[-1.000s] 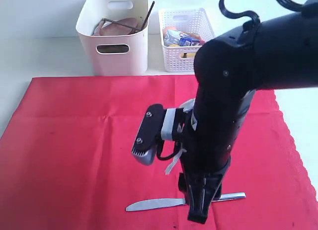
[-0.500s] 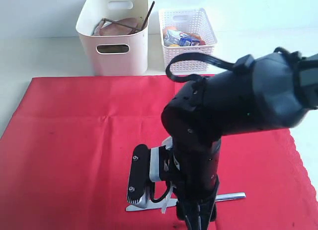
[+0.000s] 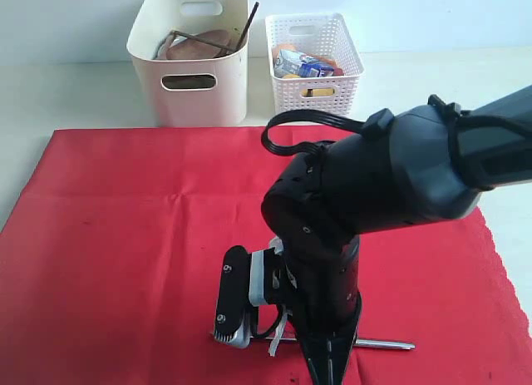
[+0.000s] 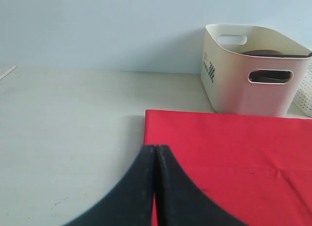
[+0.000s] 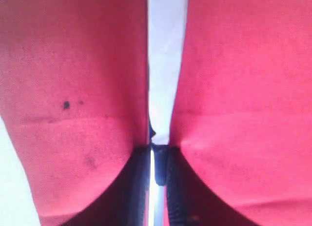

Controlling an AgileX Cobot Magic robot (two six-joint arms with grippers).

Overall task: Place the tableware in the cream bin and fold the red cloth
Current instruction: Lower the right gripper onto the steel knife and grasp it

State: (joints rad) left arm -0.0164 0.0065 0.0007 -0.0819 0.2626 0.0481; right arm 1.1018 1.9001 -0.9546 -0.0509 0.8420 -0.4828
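Right arm is bent steeply down over the near part of the red cloth (image 3: 125,235), its right claw (image 3: 327,370) at the cloth surface. Right wrist view: the claw's two dark fingers (image 5: 139,187) are clenched on the silver table knife (image 5: 165,65), the bright blade running straight out from between them over red fabric. Exterior view: a short bit of the knife's blade side shows just left of the claw's fingers, and its handle end (image 3: 384,344) shows, sticking out to the right of the claw and lying flat on the cloth near its front edge; the rest is hidden under the arm. Cloth is spread flat on the pale worktop (image 3: 83,94), scalloped edge to the right, faint creases across it. Cream bin (image 3: 195,86) stands just behind the cloth's far edge with brownish tableware inside and a thin dark stick (image 3: 249,23) leaning over its rim. White lattice basket (image 3: 314,69) stands just right of the bin, holding small packets. Left claw (image 4: 155,150) is clenched on nothing, tips pressed together, over the left edge of the cloth, well apart from the knife.
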